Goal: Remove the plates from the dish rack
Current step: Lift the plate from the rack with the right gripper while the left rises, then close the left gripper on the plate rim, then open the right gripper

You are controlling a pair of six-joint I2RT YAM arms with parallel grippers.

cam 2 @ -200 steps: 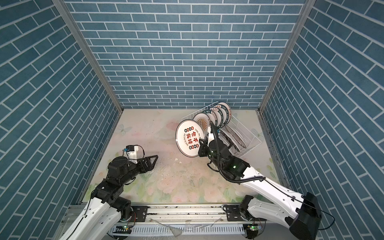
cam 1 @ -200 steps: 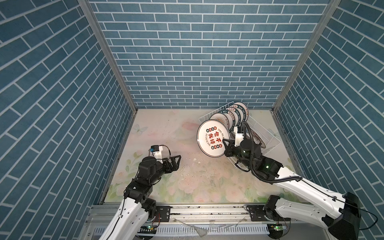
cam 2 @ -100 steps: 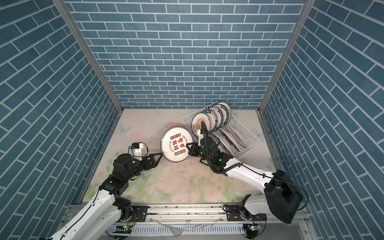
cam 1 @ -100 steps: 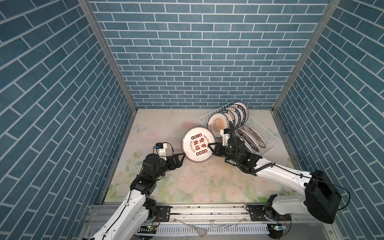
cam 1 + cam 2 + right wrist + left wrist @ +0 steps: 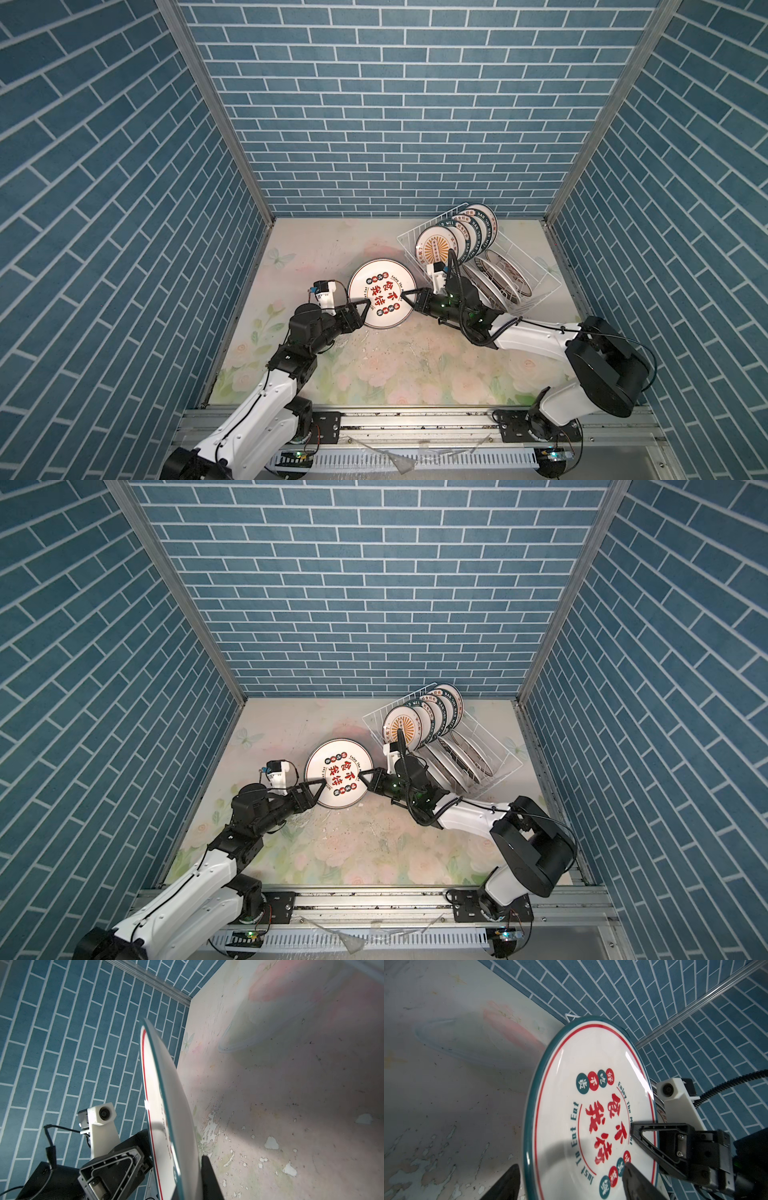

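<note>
Place: we take this for a robot test cell in a lab, dressed up as a kitchen corner.
Walls: we see flat panels point(image 5: 395, 104) printed with blue brick tile on three sides, joined by bare aluminium posts point(image 5: 220, 112).
Desk: a floral-print desk point(image 5: 395, 365), chipped and scuffed.
Machines: a left arm point(image 5: 257, 411) and a right arm point(image 5: 536, 340), both bolted to a slotted metal rail point(image 5: 415, 419).
Props: a wire dish rack point(image 5: 544, 274) with printed plates point(image 5: 434, 249).

Floral-print tabletop point(image 5: 374, 374) (scuffed, paint flaking), blue brick-pattern walls point(image 5: 395, 104), metal corner posts point(image 5: 218, 112), front mounting rail point(image 5: 415, 419)
</note>
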